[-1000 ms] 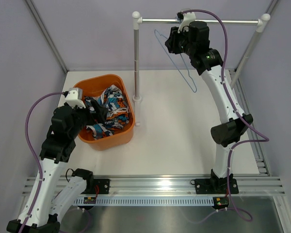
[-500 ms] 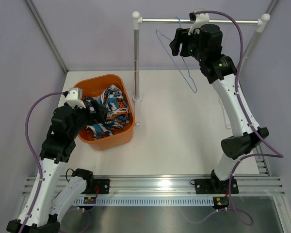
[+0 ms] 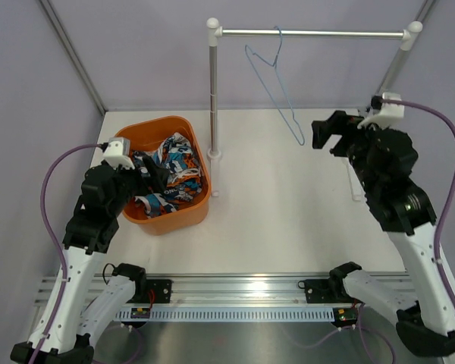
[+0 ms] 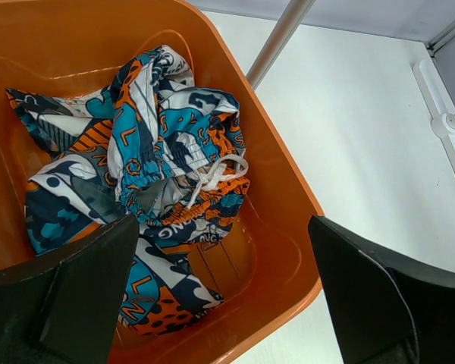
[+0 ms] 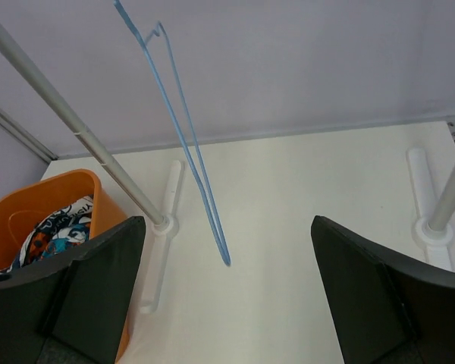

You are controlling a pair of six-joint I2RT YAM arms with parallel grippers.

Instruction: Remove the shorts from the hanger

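Observation:
The shorts (image 3: 172, 176), printed in teal, orange, white and dark blue, lie crumpled inside the orange basket (image 3: 183, 216). My left gripper (image 3: 153, 180) hovers open just above them. In the left wrist view the shorts (image 4: 159, 174) fill the basket (image 4: 288, 189) and my left gripper (image 4: 224, 227) holds nothing. The bare light-blue wire hanger (image 3: 277, 83) hangs by its hook from the silver rail (image 3: 311, 32). My right gripper (image 3: 326, 136) stands open to the right of the hanger's lower end, apart from it. From the right wrist, the hanger (image 5: 186, 144) dangles ahead of the right gripper (image 5: 227, 224).
The rail's left post (image 3: 212, 98) stands on a white foot just to the right of the basket, and its right post (image 3: 390, 68) rises at the back right. The purple enclosure walls close in on both sides. White tabletop (image 3: 288, 212) lies between the basket and the right arm.
My right gripper opened, let go near the hanger's top at the rail, and drew back down and to the right. The hanger stays on the rail. The left arm has not moved.

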